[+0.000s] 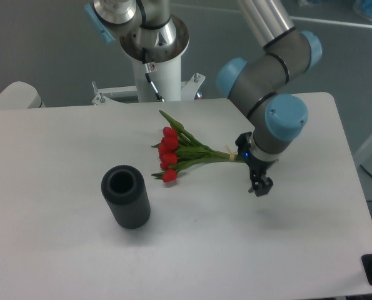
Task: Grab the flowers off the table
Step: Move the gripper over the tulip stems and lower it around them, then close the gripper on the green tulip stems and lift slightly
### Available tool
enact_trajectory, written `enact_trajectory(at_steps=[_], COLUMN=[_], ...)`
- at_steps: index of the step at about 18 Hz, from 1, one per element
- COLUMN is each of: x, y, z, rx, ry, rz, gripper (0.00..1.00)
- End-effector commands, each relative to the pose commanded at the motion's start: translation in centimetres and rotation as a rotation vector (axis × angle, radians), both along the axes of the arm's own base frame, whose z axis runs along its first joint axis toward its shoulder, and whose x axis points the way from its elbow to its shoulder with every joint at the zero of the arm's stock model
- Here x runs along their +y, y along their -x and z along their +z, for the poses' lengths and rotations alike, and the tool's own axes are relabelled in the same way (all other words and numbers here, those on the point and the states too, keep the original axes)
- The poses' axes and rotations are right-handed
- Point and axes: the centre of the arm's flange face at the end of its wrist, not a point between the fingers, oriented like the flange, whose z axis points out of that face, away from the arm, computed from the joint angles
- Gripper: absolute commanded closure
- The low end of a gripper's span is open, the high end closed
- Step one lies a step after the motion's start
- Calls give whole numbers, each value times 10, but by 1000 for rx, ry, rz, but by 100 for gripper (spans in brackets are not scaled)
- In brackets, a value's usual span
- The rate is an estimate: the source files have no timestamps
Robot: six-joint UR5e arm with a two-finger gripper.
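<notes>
Camera view: I find the tulip bunch (180,152) lying flat on the white table (60,250), stems pointing toward the gripper (259,185). Its fingers are apart. A dark ribbed cylinder (125,196) stands upright nearby.

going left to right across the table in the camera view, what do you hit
dark ribbed cylinder → flowers, red buds first with stems trailing right → gripper by the stem ends, all over the white table
</notes>
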Motion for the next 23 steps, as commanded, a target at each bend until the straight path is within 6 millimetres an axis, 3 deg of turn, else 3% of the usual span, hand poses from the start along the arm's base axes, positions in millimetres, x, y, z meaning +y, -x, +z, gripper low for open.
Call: enact_trajectory(at_steps=[8,15,23], x=[-21,-31,-32], y=[-45,-59,-65], z=[-48,-62,-66], rx=[-46,-75,-68], ry=[14,20,17], rz=[-40,-80,-77], gripper=[0,0,57])
